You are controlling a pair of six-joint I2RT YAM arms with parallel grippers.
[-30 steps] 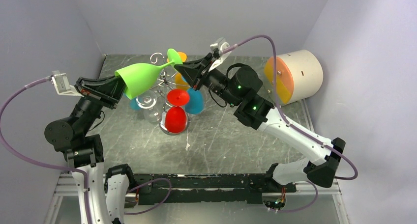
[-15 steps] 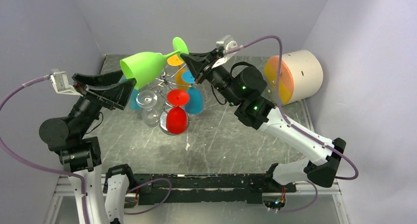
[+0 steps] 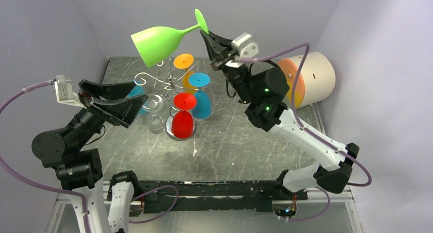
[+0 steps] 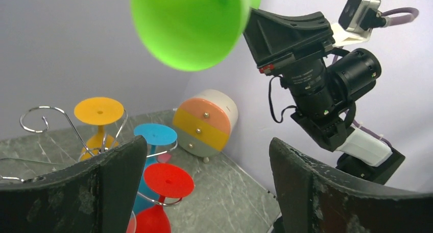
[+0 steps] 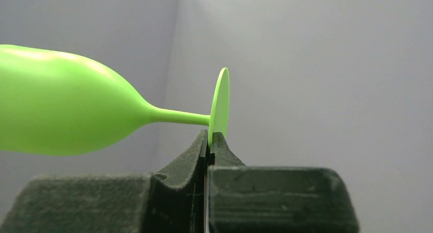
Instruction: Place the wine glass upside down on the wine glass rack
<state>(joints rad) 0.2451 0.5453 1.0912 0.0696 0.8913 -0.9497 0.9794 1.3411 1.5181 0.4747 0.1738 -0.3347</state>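
Observation:
The green wine glass point(image 3: 158, 41) lies sideways in the air, high above the wine glass rack point(image 3: 168, 84), bowl to the left. My right gripper point(image 3: 206, 35) is shut on the rim of its flat foot point(image 5: 219, 106); the bowl point(image 5: 61, 110) sticks out to the left. In the left wrist view the green bowl point(image 4: 191, 26) hangs overhead. My left gripper point(image 3: 135, 96) stands open and holds nothing, high at the left of the rack. The silver wire rack carries red point(image 3: 183, 121), blue point(image 3: 200, 102), orange point(image 3: 184, 61) and clear point(image 3: 153, 108) glasses hanging upside down.
A round cream box with orange and peach drawer fronts point(image 3: 306, 78) lies at the back right by the wall. A second blue glass point(image 3: 134, 92) hangs partly behind my left fingers. Grey walls close in on three sides.
My left gripper opened and let go of the green bowl, then drew back a little. My right gripper lifted the glass by its foot, up and away from the rack.

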